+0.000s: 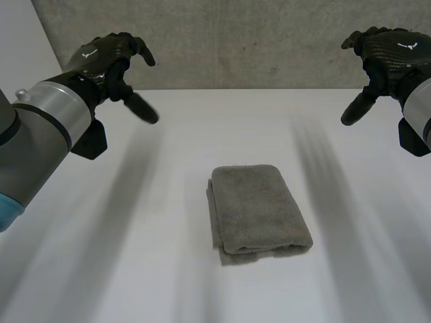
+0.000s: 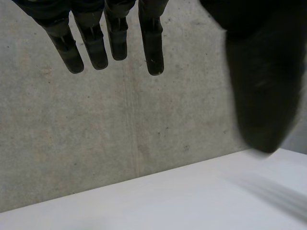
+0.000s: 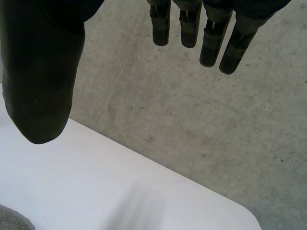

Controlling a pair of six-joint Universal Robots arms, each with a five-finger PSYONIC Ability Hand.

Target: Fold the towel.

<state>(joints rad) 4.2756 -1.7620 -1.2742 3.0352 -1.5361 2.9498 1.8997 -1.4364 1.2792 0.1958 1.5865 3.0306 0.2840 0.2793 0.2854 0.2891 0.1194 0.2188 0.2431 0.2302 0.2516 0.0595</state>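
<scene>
Between the 2 hands, low on the white table (image 1: 135,269), lies the towel (image 1: 259,212): grey, nappy terry, already doubled into a thick rounded rectangle. Its long axis runs away from the robot, the near end leaning a little toward the right arm. Stacked layer edges show along the towel's near end and its left-arm side; the far end looks like a smooth fold.

Up and well apart from the towel, the left hand (image 1: 111,57) hangs beyond its far left corner, fingers (image 2: 153,43) straight and slightly spread, thumb (image 2: 261,86) held wide, holding nothing. Beyond the far right corner the right hand (image 1: 387,50) mirrors it: fingers (image 3: 211,43) straight and apart, thumb (image 3: 41,86) out, empty. Both palms face down, fingers toward the rough concrete wall (image 1: 236,40) behind the towel.

From either set of fingertips the towel lies down and inward. Neither hand is clearly nearer, though the towel sits a shade toward the right arm. Any further fold would, I judge, go across the long axis, near end onto far.
</scene>
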